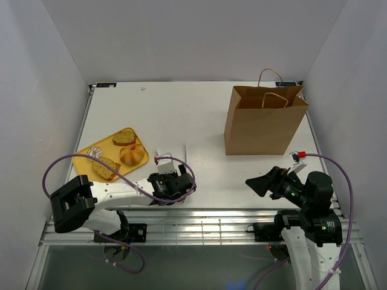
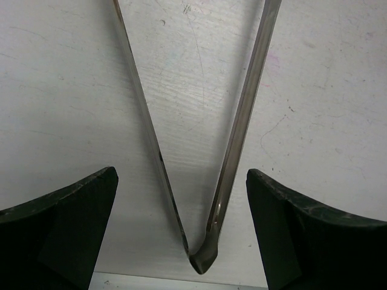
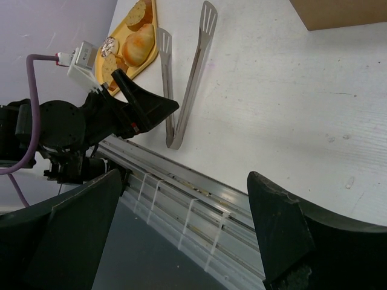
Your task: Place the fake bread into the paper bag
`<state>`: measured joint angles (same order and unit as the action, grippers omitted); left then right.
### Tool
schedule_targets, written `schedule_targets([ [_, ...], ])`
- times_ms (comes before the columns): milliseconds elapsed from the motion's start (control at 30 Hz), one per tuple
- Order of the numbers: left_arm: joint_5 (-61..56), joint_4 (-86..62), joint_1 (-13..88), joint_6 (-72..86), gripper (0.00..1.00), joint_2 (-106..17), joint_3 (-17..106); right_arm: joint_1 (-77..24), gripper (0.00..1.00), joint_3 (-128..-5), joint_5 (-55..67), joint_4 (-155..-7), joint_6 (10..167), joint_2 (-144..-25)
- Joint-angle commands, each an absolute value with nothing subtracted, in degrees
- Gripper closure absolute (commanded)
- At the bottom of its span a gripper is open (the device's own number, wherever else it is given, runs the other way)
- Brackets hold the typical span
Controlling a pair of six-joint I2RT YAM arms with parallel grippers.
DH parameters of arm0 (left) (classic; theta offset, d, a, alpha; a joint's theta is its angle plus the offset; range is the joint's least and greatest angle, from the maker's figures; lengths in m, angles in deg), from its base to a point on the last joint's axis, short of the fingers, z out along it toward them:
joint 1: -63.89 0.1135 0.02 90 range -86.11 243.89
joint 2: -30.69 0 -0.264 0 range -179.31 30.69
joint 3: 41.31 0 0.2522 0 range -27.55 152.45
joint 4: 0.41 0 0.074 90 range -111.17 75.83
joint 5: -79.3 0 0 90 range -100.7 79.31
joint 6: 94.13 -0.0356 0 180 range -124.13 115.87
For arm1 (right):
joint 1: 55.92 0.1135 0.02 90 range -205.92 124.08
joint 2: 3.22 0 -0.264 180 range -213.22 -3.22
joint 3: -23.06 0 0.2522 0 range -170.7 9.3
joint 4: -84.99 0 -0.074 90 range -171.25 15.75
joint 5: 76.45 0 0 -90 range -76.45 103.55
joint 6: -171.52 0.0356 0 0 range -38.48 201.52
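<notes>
We see fake bread [image 1: 133, 154] on yellow tray [image 1: 83, 158], left of centre in top view. Paper bag [image 1: 263, 124] upright, upper right, well apart from bread. Left gripper [image 2: 181, 175] spread wide around metal tongs [image 2: 242, 121] (lying flat on table [image 1: 181, 115]), not touching them. Right gripper [image 3: 184, 176] released, empty, lower right.

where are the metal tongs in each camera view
top external: mostly hidden by the left gripper; one thin arm of the tongs shows just past it
left wrist: centre, a V between the fingers, hinge at the bottom
right wrist: upper middle, flat on the table, hinge toward the near edge
shared landmark: the left gripper, at the tongs' hinge end
</notes>
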<state>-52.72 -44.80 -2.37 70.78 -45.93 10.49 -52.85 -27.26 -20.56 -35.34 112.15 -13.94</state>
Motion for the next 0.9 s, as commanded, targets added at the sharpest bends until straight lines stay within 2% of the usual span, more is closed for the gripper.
schedule_targets([
  [0,-56.8,-41.3,-3.1,68.4,0.02,-47.0,11.0,-52.8,0.10,-28.0,-22.6,-38.0,111.3,-13.0],
  [267,-56.0,-27.4,-3.5,56.9,0.02,-45.4,6.5,-52.8,0.10,-28.1,-23.2,-38.1,111.5,-12.2],
  [600,-57.9,-34.9,-3.4,61.2,0.02,-57.8,12.8,-52.8,0.10,-27.7,-24.1,-39.8,112.5,-11.7],
  [867,-62.0,-37.6,-3.2,65.6,0.02,-62.0,13.8,-52.8,0.10,-28.1,-24.2,-39.2,112.3,-11.7],
])
